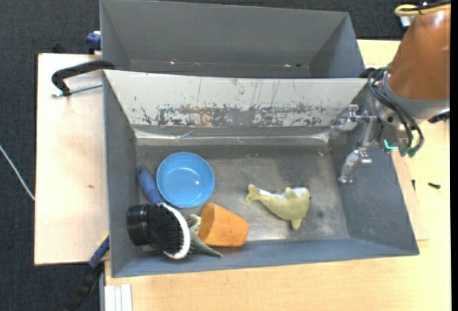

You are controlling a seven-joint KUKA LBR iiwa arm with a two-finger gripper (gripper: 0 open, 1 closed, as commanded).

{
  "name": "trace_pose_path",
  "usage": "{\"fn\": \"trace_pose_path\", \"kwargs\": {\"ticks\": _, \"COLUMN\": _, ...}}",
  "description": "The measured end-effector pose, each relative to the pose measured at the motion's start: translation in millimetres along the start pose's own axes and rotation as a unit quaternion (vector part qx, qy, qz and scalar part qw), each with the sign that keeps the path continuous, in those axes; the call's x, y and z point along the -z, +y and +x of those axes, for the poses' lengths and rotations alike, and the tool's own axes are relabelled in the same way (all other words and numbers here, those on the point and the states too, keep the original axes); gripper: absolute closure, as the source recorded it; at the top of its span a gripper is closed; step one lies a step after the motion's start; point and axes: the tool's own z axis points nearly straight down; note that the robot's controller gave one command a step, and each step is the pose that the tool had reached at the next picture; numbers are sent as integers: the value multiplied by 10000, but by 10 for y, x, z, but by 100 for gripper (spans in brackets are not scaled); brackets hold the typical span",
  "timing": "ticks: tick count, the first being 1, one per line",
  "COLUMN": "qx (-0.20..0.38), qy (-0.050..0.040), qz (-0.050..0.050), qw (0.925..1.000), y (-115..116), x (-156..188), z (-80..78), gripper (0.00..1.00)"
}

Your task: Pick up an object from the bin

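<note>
The likeliest pick, judged by nearness alone, is a pale yellow-green toy animal (283, 204), shaped like a seal or a small whale. It lies on its side on the floor of the grey bin (286, 163), tail toward the middle and thicker head end toward the right wall. It looks like soft rubber or foam, so it is probably light, a little yielding and not fragile. The smooth curved back could slip under a shallow pinch. The best hold seems to be across the thick middle of the body, not on the thin tail or the flippers, which would bend away. There is bare floor all round the toy, so nothing crowds a descent there. The gripper (352, 165) hangs up and to the right of the toy, above the bin's sloping right wall and clear of everything. Whether it is released or clenched I cannot tell, and nothing can be made out in it. To the left of the toy, a short way off, lies an orange cup-shaped piece (223, 226). Farther left sits a black round brush (159, 227) with a pale rim. Up and left of the toy rests a blue shallow bowl (184, 179), and a blue handle (148, 184) lies against its far side.
</note>
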Motion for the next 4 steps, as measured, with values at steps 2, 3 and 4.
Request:
{"fn": "trace_pose_path", "kwargs": {"ticks": 2, "qx": 30, "qy": -15, "qz": 0, "qw": 10000, "y": 689, "x": -1164, "z": 650, "gripper": 0}}
{"fn": "trace_pose_path", "kwargs": {"ticks": 3, "qx": 18, "qy": -31, "qz": 3, "qw": 10000, "y": 674, "x": -1164, "z": 642, "gripper": 100}}
{"fn": "trace_pose_path", "kwargs": {"ticks": 4, "qx": 751, "qy": -80, "qz": 16, "qw": 9971, "y": 609, "x": 631, "z": 150, "gripper": 100}}
